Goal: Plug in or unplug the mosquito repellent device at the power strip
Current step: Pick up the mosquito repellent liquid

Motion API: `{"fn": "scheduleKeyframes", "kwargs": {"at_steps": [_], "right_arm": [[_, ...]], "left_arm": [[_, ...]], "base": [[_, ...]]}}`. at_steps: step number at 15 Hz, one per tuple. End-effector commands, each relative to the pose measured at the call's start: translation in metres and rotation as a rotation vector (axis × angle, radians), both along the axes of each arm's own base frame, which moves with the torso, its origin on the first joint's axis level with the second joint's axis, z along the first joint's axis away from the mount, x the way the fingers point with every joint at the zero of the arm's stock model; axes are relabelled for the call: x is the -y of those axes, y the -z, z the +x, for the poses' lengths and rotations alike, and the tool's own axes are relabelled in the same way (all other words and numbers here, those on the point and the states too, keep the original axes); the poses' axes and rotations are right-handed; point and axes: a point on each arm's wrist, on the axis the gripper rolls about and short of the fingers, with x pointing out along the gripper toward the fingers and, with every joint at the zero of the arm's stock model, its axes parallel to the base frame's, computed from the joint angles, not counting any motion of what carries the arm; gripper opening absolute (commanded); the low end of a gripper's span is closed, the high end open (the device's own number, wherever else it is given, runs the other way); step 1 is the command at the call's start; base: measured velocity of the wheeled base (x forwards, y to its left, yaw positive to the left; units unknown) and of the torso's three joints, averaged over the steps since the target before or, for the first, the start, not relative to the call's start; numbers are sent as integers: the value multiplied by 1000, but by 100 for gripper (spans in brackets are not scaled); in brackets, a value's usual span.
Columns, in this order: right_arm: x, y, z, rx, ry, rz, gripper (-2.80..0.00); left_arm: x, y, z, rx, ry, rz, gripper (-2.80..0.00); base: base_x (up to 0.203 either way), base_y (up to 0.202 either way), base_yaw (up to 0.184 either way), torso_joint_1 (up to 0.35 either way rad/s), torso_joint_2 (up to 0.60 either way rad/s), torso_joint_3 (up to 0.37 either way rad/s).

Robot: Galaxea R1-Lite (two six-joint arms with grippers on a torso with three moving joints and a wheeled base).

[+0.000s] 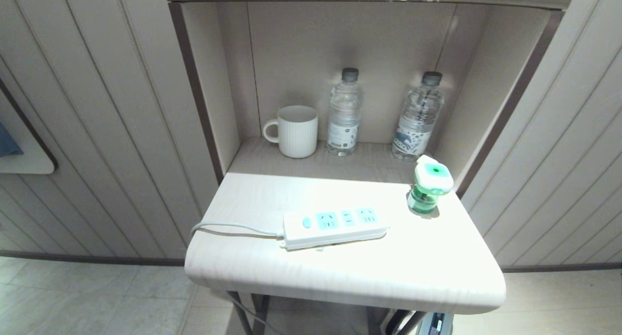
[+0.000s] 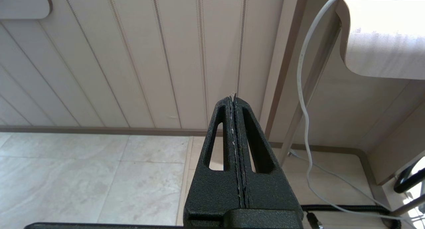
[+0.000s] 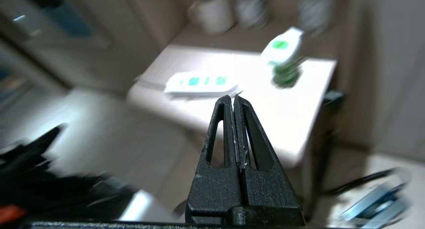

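The mosquito repellent device stands upright and unplugged on the pale table, near its back right edge. It is a green bottle under a white plug head. The power strip lies flat mid-table, its sockets bare and its cord running left. My right gripper is shut and empty, held off the table's near side and pointing toward the strip and the device. My left gripper is shut and empty, low beside the table, facing the panelled wall. Neither gripper appears in the head view.
A white mug and two clear water bottles stand in the niche behind the table. The strip's cord hangs down past a table leg to the tiled floor. Panelled walls close in on both sides.
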Motion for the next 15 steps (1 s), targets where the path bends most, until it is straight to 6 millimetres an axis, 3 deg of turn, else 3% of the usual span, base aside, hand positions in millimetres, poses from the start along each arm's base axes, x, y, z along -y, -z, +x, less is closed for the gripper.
{"fn": "scheduleKeyframes", "kwargs": {"at_steps": [1, 5, 9, 10, 12, 15], "right_arm": [[-2, -8, 38, -212, -118, 37, -280], [-12, -6, 76, -367, -294, 23, -280], [-46, 4, 109, -474, -400, -118, -280], [-60, 7, 112, -469, -376, -175, -280], [-79, 10, 124, -373, -133, -237, -280], [-104, 26, 140, -125, 182, -189, -280]], "left_arm": [[0, 0, 0, 0, 0, 0, -280], [0, 0, 0, 0, 0, 0, -280], [0, 0, 0, 0, 0, 0, -280], [0, 0, 0, 0, 0, 0, -280], [0, 0, 0, 0, 0, 0, -280], [0, 0, 0, -1, 0, 0, -280]], "base": [[0, 0, 0, 0, 0, 0], [0, 0, 0, 0, 0, 0], [0, 0, 0, 0, 0, 0], [0, 0, 0, 0, 0, 0], [0, 0, 0, 0, 0, 0], [0, 0, 0, 0, 0, 0]]}}
